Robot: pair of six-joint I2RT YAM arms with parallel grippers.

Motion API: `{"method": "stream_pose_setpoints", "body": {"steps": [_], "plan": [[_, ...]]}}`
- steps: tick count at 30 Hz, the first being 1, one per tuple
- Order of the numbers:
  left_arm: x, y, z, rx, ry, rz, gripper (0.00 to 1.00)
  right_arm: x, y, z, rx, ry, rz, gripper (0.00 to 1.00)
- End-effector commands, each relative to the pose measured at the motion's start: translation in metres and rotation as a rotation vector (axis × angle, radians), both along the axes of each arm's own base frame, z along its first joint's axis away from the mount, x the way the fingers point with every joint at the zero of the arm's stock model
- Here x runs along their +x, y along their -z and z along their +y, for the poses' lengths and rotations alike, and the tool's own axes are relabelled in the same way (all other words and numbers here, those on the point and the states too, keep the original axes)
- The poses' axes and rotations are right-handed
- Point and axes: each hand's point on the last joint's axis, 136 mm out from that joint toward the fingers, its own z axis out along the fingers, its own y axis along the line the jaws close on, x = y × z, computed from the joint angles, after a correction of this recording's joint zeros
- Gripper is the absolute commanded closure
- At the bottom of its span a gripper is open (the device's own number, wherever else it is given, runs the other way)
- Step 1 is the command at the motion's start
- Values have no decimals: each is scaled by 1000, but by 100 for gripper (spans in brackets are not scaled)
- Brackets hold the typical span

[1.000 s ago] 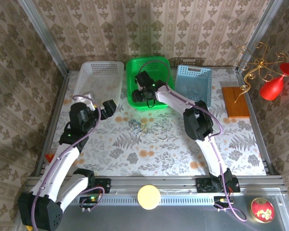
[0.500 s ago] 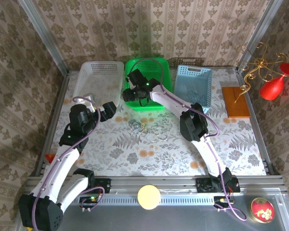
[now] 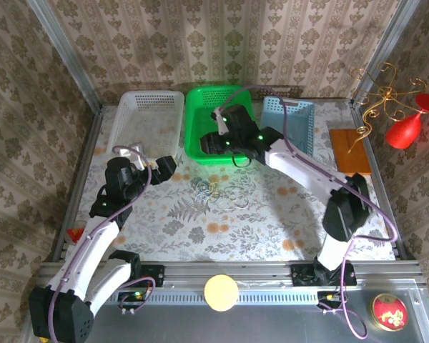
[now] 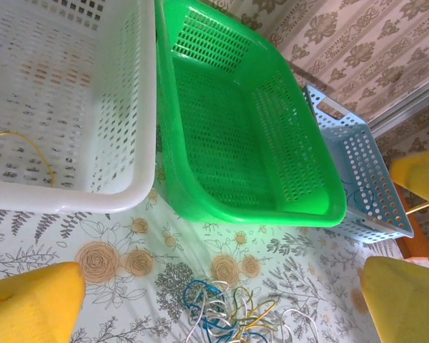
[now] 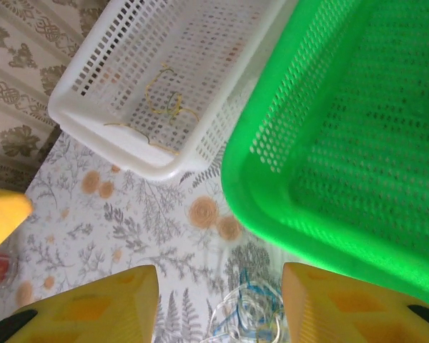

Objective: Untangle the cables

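**Fig.** Table from above, w/ both wrist views, near to far.

**Near:** the tangle of cables [image 3: 222,190], w/ blue, cream-yellow and white loops, lies flat at mid-table, a little toward the far edge.

**Mid:**
- L gripper [image 3: 162,166] hangs just left of the tangle, jaws fully apart, empty.
- R gripper [image 3: 216,143] sits beyond the tangle, over the near rim of the green basket [image 3: 199,114]. Its jaws are part-open w/ nothing between them.

**Far:** white basket [image 3: 146,114], green basket and blue basket [image 3: 300,114] stand in a row along the table's far edge. Two yellow cables lie loose in the white one.

**Step in hand, as I read it:** fetch the next strand.
- I'd bring R straight down on an outer loop, pref. blue, since it shows clearest.
- I'd pinch one strand only, then lift slowly.
- L should pin the rest of the clump so it doesn't ride up w/ the lifted strand.
- Main risk, I'd judge, is catching two cords at once and tightening the knot.
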Motion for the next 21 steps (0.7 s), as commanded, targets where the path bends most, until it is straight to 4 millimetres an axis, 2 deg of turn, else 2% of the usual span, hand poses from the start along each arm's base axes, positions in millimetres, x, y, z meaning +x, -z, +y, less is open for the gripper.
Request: {"method": "stream_pose_setpoints", "body": {"steps": [1,6,11,16,21], "plan": [[-4,-3,-4,-28,27,-20,0,-14,26,-10,48,56,51,49],[-9,4,-11,-30,64,-5,0,-33,60,-18,131,120,147,50],[-14,13,-17,4,88,13,0,-41,91,-10,162,147,221,51],[-15,13,-17,16,89,11,0,-42,114,2,150,157,262,55],[-15,12,-17,21,92,10,0,-43,127,6,149,178,289,58]]}}
